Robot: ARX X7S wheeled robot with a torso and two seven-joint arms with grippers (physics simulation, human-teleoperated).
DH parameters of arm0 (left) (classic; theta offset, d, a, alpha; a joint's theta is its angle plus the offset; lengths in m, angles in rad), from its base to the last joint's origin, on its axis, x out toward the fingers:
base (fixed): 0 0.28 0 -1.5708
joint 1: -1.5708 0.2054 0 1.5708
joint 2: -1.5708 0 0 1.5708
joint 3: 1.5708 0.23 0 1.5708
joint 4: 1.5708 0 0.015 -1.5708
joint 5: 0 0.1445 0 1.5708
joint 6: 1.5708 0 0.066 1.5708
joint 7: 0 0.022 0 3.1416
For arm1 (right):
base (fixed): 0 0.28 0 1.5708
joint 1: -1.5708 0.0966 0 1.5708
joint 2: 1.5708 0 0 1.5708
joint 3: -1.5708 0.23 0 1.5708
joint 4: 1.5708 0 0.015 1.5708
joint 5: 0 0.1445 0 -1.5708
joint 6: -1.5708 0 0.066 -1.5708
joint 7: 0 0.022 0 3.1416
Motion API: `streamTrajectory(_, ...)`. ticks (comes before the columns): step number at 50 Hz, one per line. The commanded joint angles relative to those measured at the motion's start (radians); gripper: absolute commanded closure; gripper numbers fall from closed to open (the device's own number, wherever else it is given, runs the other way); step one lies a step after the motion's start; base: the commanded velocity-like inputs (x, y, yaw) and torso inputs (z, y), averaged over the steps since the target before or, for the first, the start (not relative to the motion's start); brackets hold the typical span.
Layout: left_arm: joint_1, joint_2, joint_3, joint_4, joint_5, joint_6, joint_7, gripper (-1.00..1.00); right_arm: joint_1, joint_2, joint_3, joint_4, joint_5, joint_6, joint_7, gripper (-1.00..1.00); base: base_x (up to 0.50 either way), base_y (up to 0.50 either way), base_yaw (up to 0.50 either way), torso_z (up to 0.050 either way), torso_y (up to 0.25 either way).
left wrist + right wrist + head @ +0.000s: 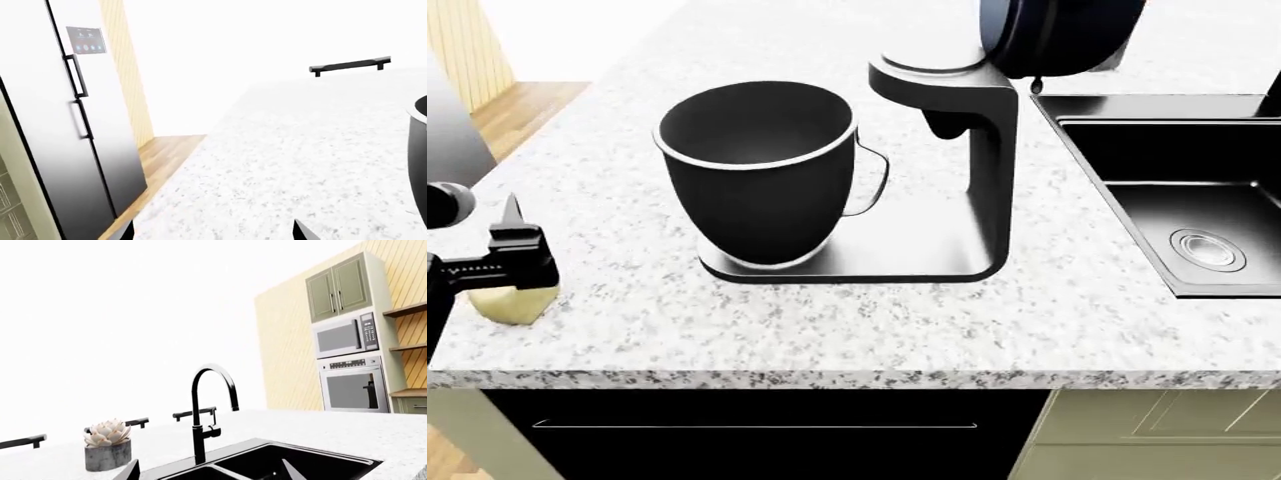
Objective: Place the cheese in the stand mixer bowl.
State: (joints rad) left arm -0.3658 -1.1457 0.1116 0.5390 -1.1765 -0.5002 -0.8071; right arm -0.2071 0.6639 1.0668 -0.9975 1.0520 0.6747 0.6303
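The cheese (515,303) is a small pale yellow chunk on the speckled counter near its front left corner. My left gripper (510,238) hangs just over it and hides its top; whether they touch cannot be told. In the left wrist view this gripper (213,232) is open with only bare counter between its fingertips (301,231), and the cheese is hidden there. The stand mixer bowl (761,180), dark with a light rim, sits on the mixer base to the right of the cheese; its edge (420,135) shows in the left wrist view. My right gripper (210,472) is open and holds nothing.
The black stand mixer (968,140) rises right of the bowl with its head tilted up. A black sink (1174,200) with a tall faucet (200,410) lies further right, beside a small potted succulent (107,445). A fridge (60,125) stands beyond the counter's left end.
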Motion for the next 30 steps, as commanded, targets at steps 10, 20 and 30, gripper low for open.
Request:
streamTrajectory(10, 0.047, 0.026, 0.007, 0.006, -0.003, 0.025, 0.036, -1.00, -0.004, -0.015, -0.044, 0.012, -0.041, -0.023, -0.012, -1.00, 0.00, 0.00, 0.00, 0.000, 0.000)
streamTrajectory(20, 0.093, 0.033, -0.009, -0.013, 0.002, 0.056, 0.055, -1.00, -0.003, -0.013, -0.057, 0.014, -0.044, -0.029, -0.011, -1.00, 0.00, 0.00, 0.00, 0.000, 0.000)
streamTrajectory(30, 0.112, 0.051, -0.002, -0.024, 0.021, 0.073, 0.074, -1.00, -0.005, -0.014, -0.071, 0.016, -0.054, -0.034, -0.010, -1.00, 0.00, 0.00, 0.00, 0.000, 0.000)
